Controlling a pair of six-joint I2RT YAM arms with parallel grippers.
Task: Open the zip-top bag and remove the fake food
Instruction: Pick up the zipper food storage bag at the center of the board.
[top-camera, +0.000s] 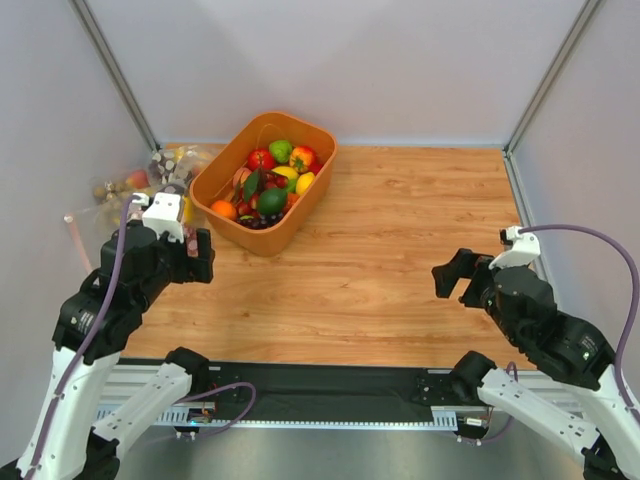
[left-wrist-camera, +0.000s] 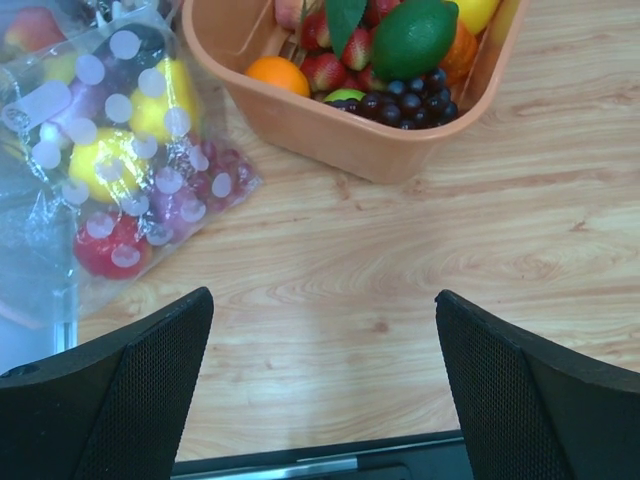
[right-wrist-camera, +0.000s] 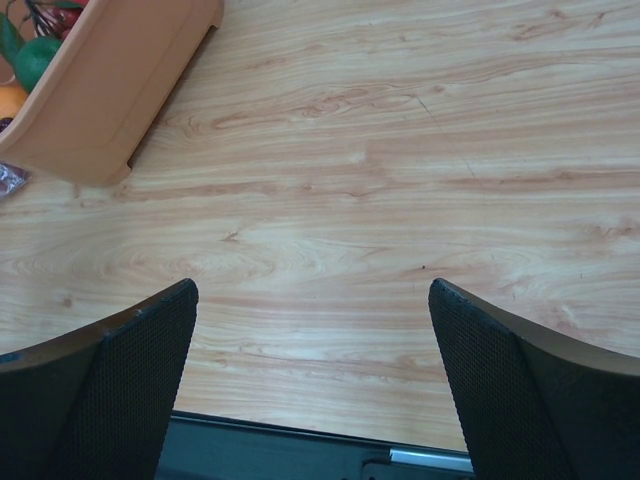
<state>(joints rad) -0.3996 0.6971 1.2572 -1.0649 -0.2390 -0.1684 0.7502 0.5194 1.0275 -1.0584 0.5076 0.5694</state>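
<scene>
The zip-top bag (left-wrist-camera: 100, 150), clear with white dots, lies flat on the wooden table left of an orange basket. It also shows in the top view (top-camera: 170, 165), partly hidden by my left arm. Inside it is fake food: yellow round fruits (left-wrist-camera: 95, 165), a red apple (left-wrist-camera: 108, 250) and purple pieces (left-wrist-camera: 180, 205). I cannot see its zip strip clearly. My left gripper (top-camera: 198, 255) hovers open and empty near the bag, above bare table (left-wrist-camera: 325, 380). My right gripper (top-camera: 455, 277) is open and empty at the right, far from the bag (right-wrist-camera: 312, 370).
The orange basket (top-camera: 268, 238) stands at the back left of centre, full of loose plastic fruit; it shows in the left wrist view (left-wrist-camera: 350, 140) and the right wrist view (right-wrist-camera: 120, 80). White walls enclose the table on three sides. A black rail runs along the near edge.
</scene>
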